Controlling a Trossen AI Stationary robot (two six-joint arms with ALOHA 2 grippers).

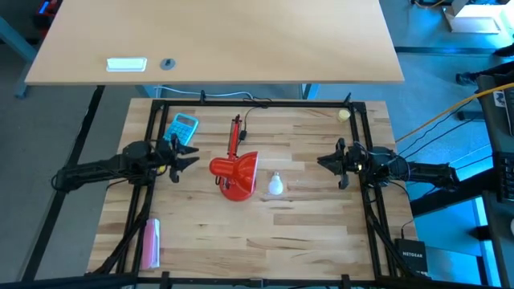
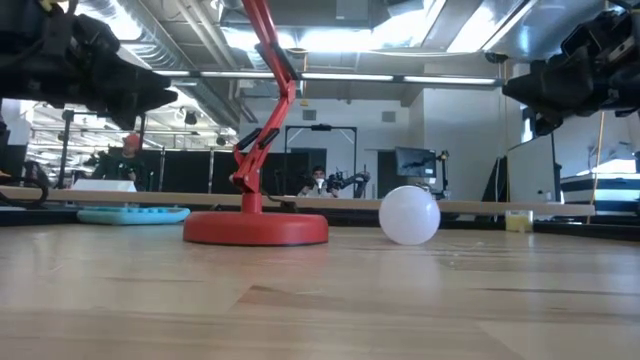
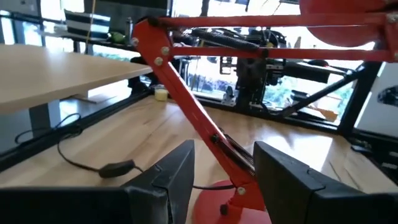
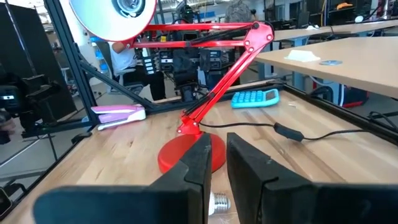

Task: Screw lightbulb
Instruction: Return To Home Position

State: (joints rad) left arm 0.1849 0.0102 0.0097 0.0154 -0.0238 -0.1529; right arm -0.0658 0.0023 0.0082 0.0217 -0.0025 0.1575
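Observation:
A red desk lamp (image 1: 234, 172) stands on its round base (image 2: 256, 228) at the table's middle, and its shade's white inside shows in the right wrist view (image 4: 115, 15). The white lightbulb (image 1: 275, 185) lies on the table just right of the lamp, and its globe shows in the low view (image 2: 409, 215). My left gripper (image 1: 191, 157) is open above the table left of the lamp, facing its arm (image 3: 205, 124). My right gripper (image 1: 324, 161) hovers right of the bulb with only a narrow gap between its fingers. The bulb's threaded base (image 4: 221, 202) shows through that gap.
A blue calculator (image 1: 183, 127) lies at the far left, a pink stapler (image 1: 150, 243) at the near left and a small yellowish tub (image 1: 344, 115) at the far right corner. The lamp's black cord (image 3: 93, 163) runs along the far side. A black frame (image 1: 257, 103) rims the table.

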